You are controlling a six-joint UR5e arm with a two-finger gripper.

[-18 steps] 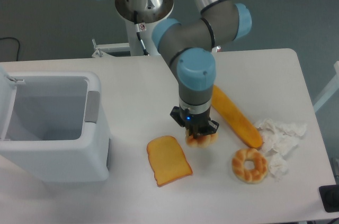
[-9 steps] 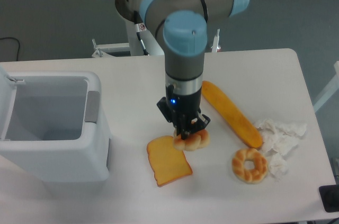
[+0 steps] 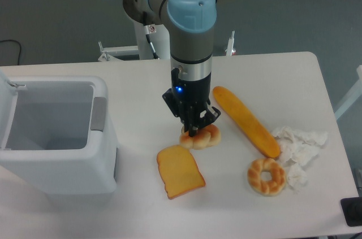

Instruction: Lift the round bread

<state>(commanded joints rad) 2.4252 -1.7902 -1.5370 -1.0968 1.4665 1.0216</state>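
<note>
A dull grey floor is seen behind a smooth white desk point(image 3: 141, 95) with rounded corners. At its left side a boxy, pale grey plastic bin point(image 3: 54, 131) stands with its top open. Near the middle of the desk the round bread point(image 3: 200, 137) is found, a small golden-orange bun with a lumpy, glossy, knotted top. It is gripped from above by the black pincer point(image 3: 194, 130), whose fingers are closed on it; the bun is held clear of the desk. Its slightly longer axis runs roughly left to right in the view, with the knotted top turned upward. Just below it, a flat orange slice of toast point(image 3: 180, 171) with a darker crust edge lies on the desk. To the right a long, smooth, yellow-orange baguette point(image 3: 245, 120) is laid diagonally, and a paler ring-shaped bread point(image 3: 266, 176) with a ridged surface sits below its lower end. Crumpled white paper point(image 3: 298, 148) lies beside the ring.
</note>
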